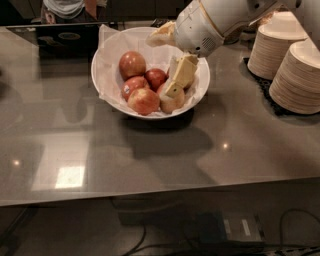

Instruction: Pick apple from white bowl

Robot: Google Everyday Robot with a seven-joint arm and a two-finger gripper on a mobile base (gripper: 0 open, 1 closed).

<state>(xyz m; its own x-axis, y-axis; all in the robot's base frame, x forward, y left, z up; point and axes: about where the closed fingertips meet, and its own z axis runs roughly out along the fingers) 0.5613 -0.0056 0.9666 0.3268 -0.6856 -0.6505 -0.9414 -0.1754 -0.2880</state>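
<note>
The white bowl (107,82), lined with crinkled white paper, stands on the grey table and holds several apples. The apple (135,85), deep red with a small pale spot, lies at the bowl's left middle, between a larger red apple (132,64) behind it and a red-yellow one (144,101) in front. A small dark red apple (156,77) lies to its right. My gripper (161,66) hangs open over the bowl's right half. One yellow finger (182,72) reaches down onto a pale apple (172,102); the other finger (161,36) is over the far rim. The gripper holds nothing.
Stacks of pale disposable bowls (297,75) stand on a black mat at the right, close to my arm (215,20). A dark laptop (65,36) and a person (65,7) are at the back left. The table's front edge (150,192) runs across the lower frame.
</note>
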